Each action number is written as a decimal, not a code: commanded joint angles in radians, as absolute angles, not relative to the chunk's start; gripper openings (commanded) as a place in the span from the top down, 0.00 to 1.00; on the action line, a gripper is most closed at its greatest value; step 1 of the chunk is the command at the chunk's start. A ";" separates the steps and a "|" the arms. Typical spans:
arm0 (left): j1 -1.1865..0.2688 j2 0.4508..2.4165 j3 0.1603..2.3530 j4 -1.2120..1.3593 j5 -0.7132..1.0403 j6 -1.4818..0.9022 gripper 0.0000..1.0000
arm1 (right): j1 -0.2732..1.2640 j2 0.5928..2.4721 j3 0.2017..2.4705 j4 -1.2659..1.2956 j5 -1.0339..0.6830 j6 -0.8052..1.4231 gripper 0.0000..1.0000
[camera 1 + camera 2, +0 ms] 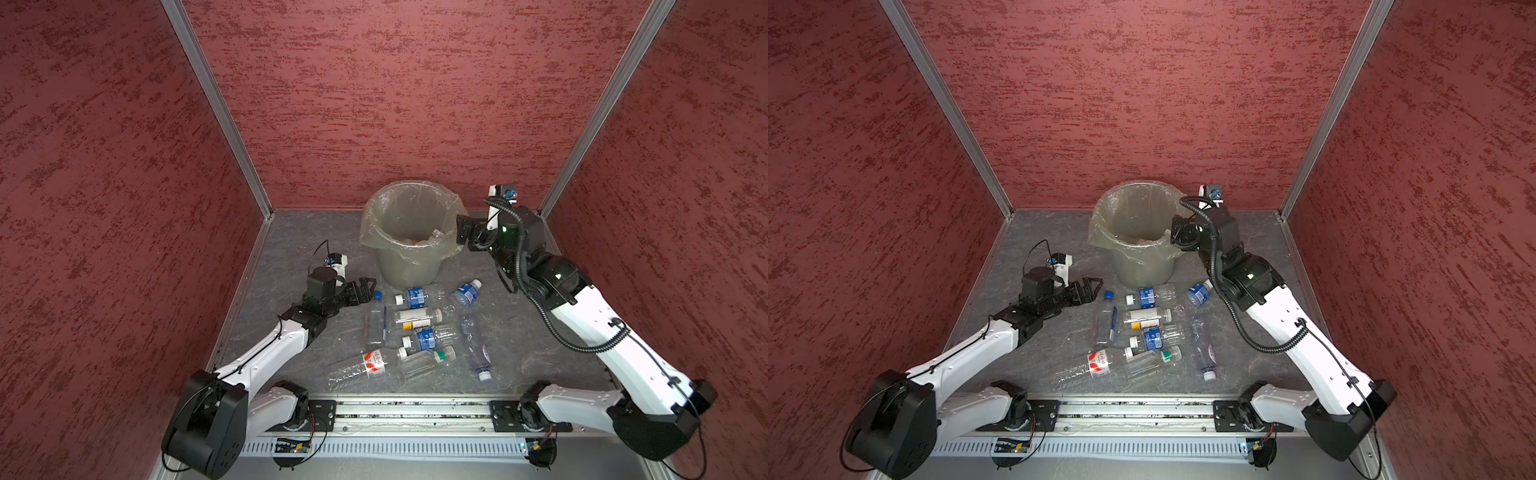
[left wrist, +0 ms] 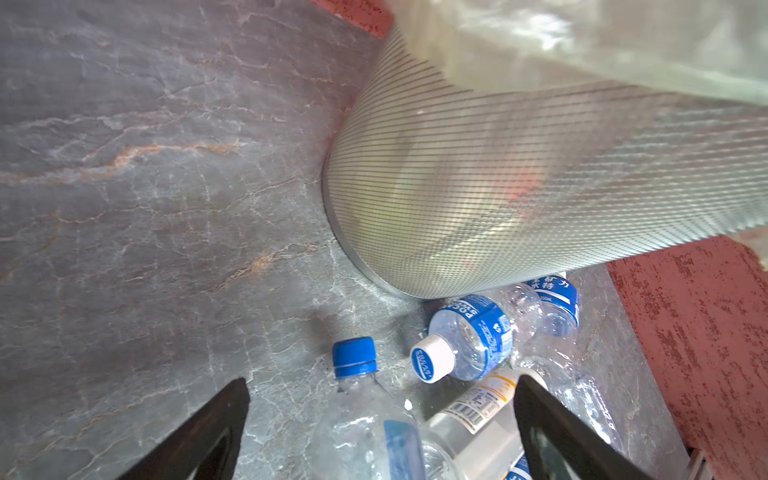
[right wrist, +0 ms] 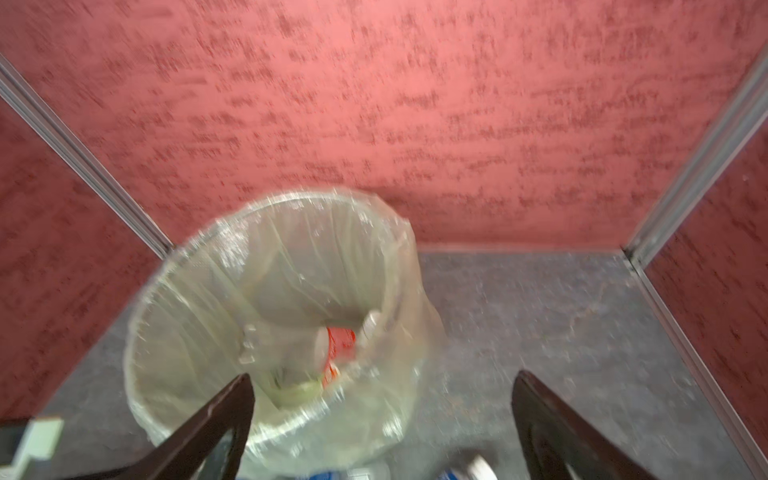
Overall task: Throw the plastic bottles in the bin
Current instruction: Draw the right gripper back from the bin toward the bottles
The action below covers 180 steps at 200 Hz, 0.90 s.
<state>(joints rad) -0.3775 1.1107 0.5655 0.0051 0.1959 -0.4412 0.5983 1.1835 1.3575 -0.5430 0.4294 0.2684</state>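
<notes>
Plastic bottles (image 1: 426, 337) lie scattered on the table (image 1: 299, 249) in both top views, most of them ahead of the left gripper (image 1: 370, 289) and to its right. That gripper hangs low with its jaws apart and empty, and a blue-capped bottle (image 1: 376, 322) lies just past its tips. Farther ahead stands the bin (image 1: 409, 266), lined with a bag (image 1: 370, 224), with a few bottles already inside. The right gripper (image 1: 460, 230) sits at the bin's rim, jaws apart, holding nothing.

In the left wrist view the blue-capped bottle (image 2: 365, 428) lies between the spread fingers (image 2: 208, 432), its cap pointing away from the gripper. A white-capped bottle (image 2: 469, 336) lies just beyond it, near the bin's foot.

The right wrist view is blurred. The bin (image 3: 187, 291) is ahead of and below the open jaws, a red-labelled bottle (image 3: 340, 345) shows inside it, and nothing sits between the fingers (image 3: 224, 415).

Picking the blue-capped bottle looks like the step in hand. It would go best if the left gripper:
- comes straight down across the bottle's body, behind the neck;
- closes gently, since thin clear plastic likely dents and slips;
- lifts clear of the neighbouring bottles;
- carries the bottle well above the bag's folded edge and lets go over the middle of the opening, once the right gripper is out of the way.
</notes>
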 commanded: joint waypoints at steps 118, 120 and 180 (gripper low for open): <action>-0.577 1.144 0.691 -0.411 0.054 -0.414 0.08 | 0.502 0.910 0.886 -0.532 0.368 0.400 0.03; -0.580 1.153 0.696 -0.416 0.054 -0.414 0.08 | 0.501 0.908 0.882 -0.535 0.367 0.402 0.03; -0.606 1.385 0.936 -0.685 0.072 -0.400 0.06 | 0.479 0.856 0.806 -0.580 0.359 0.459 0.01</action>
